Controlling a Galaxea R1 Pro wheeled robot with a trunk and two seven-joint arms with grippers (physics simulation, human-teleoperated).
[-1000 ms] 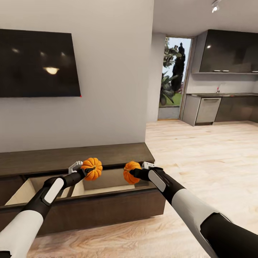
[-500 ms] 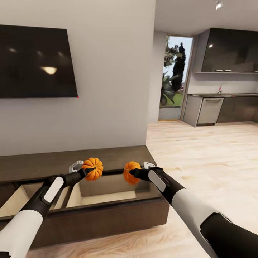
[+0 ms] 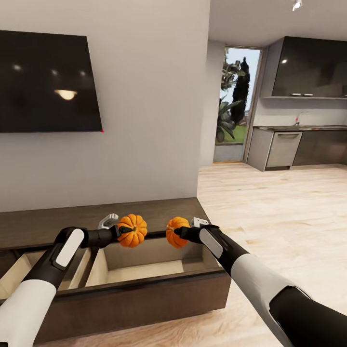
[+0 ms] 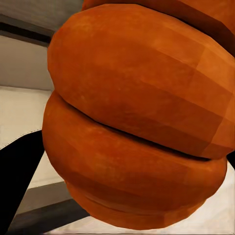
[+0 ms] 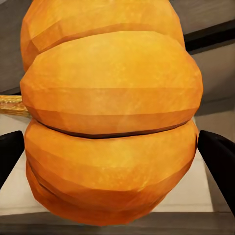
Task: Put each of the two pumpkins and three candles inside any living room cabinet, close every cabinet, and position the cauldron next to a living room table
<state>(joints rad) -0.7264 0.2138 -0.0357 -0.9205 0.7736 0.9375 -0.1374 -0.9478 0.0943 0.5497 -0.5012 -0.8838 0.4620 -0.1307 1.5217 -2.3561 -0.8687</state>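
Note:
Two orange ribbed pumpkins hang side by side over the open drawer of the dark brown cabinet [image 3: 159, 212]. My left gripper [image 3: 121, 230] is shut on the left pumpkin [image 3: 132, 230], whose ribs [image 4: 132, 122] loom large in the left wrist view. My right gripper [image 3: 176, 232] is shut on the right pumpkin [image 3: 176, 231], seen close up [image 5: 110, 117] between two dark fingertips [image 5: 218, 152]. The pale wood drawer interior [image 3: 144, 270] lies open beneath both pumpkins. Candles and cauldron are out of view.
A second open drawer compartment [image 3: 19, 274] lies to the left, under my left arm. A black TV [image 3: 48, 82] hangs on the wall above the cabinet. Bare wood floor [image 3: 279, 217] stretches right toward the kitchen cupboards [image 3: 308, 144] and a glass door [image 3: 236, 106].
The view has shifted so the cabinet sits closer and lower. My left arm has swung the left pumpkin rightward, toward the right pumpkin, which holds steady.

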